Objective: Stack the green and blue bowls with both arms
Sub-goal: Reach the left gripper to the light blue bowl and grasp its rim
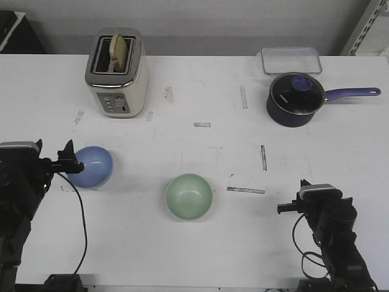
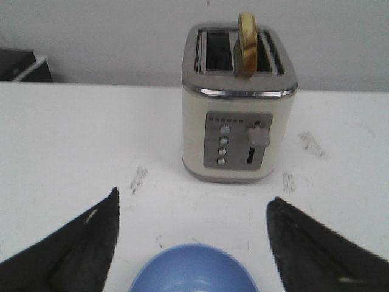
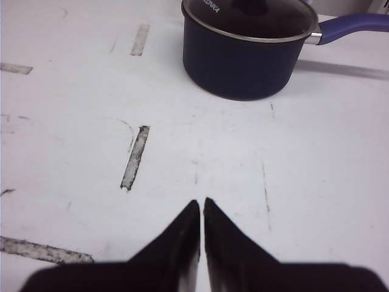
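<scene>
The light blue bowl (image 1: 93,166) sits upright on the white table at the left. The mint green bowl (image 1: 189,196) sits upright near the table's middle front, apart from it. My left gripper (image 1: 72,159) is open well above the blue bowl's left rim. In the left wrist view the blue bowl (image 2: 193,271) lies between the two wide-apart black fingers (image 2: 73,252). My right gripper (image 1: 285,208) is shut and empty at the front right, well right of the green bowl. In the right wrist view its fingertips (image 3: 194,210) meet over bare table.
A cream toaster (image 1: 117,73) with a slice in it stands at the back left, beyond the blue bowl. A dark blue lidded saucepan (image 1: 295,100) with its handle pointing right and a clear lidded box (image 1: 291,60) stand at the back right. Grey tape marks (image 1: 245,190) dot the table.
</scene>
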{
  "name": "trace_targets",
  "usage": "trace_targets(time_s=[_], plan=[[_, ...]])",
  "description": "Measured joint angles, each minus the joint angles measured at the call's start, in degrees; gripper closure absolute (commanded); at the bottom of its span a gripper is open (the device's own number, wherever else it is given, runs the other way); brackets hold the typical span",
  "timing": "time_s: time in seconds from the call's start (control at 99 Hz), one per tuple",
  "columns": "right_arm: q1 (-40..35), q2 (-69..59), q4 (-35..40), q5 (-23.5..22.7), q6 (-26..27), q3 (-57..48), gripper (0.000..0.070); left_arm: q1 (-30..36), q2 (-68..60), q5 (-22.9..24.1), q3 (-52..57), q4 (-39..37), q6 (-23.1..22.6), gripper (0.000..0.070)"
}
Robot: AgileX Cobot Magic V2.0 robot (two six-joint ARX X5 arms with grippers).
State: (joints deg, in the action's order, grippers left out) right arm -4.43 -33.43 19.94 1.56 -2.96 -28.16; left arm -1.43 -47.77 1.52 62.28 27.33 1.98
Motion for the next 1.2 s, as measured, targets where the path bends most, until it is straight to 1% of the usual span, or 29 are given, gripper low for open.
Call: trace_targets(time_s=[0.061, 0.101, 0.172, 0.253, 0.364, 0.434, 0.586, 0.616, 0.667, 0.768, 0.818, 0.828, 0.838, 0.96, 0.99, 1.202], plan=[[0.0, 0.0, 0.0, 0.0, 0.0, 0.0, 0.07, -0.6, -3.7, -0.2, 0.3, 1.4, 1.2, 0.0065], [0.0, 0.0, 0.0, 0.0, 0.0, 0.0, 0.07, -1.3, -6.1, -0.6, 0.3, 2.9, 2.0, 0.0046], [0.0, 0.0, 0.0, 0.0, 0.0, 0.0, 0.07, -3.2, -10.1, -2.4, 0.3, 6.3, 2.6, 0.0047], [0.0, 0.0, 0.0, 0.0, 0.0, 0.0, 0.07, -6.0, -14.8, -5.6, 0.3, 9.7, 3.1, 0.0047], [0.0, 0.0, 0.0, 0.0, 0.0, 0.0, 0.07, -9.7, -21.8, -9.6, 0.3, 12.8, 3.3, 0.0049], [0.0, 0.0, 0.0, 0.0, 0.0, 0.0, 0.07, -11.6, -25.8, -10.4, 0.3, 13.0, 3.4, 0.005], [0.0, 0.0, 0.0, 0.0, 0.0, 0.0, 0.07, -14.5, -32.5, -10.5, 0.3, 12.9, 3.7, 0.0067], [0.0, 0.0, 0.0, 0.0, 0.0, 0.0, 0.07, -14.7, -33.7, -10.5, 0.3, 12.9, 3.8, 0.009], [0.0, 0.0, 0.0, 0.0, 0.0, 0.0, 0.07, -15.0, -35.6, -10.5, 0.3, 12.8, 4.2, 0.0154], [0.0, 0.0, 0.0, 0.0, 0.0, 0.0, 0.07, -15.2, -37.7, -10.5, 0.3, 12.5, 4.7, 0.0332], [0.0, 0.0, 0.0, 0.0, 0.0, 0.0, 0.07, -15.3, -37.8, -10.5, 0.3, 12.4, 4.9, 0.0429], [0.0, 0.0, 0.0, 0.0, 0.0, 0.0, 0.07, -15.3, -37.8, -10.5, 0.3, 12.3, 4.9, 0.0459], [0.0, 0.0, 0.0, 0.0, 0.0, 0.0, 0.07, -15.3, -37.8, -10.5, 0.3, 12.2, 4.9, 0.0468], [0.0, 0.0, 0.0, 0.0, 0.0, 0.0, 0.07, -15.3, -37.8, -10.5, 0.3, 10.8, 4.9, 0.0674], [0.0, 0.0, 0.0, 0.0, 0.0, 0.0, 0.07, -15.3, -37.8, -10.5, 0.3, 10.8, 4.9, 0.07], [0.0, 0.0, 0.0, 0.0, 0.0, 0.0, 0.07, -15.3, -37.8, -10.6, 0.3, 10.5, 5.0, 0.07]])
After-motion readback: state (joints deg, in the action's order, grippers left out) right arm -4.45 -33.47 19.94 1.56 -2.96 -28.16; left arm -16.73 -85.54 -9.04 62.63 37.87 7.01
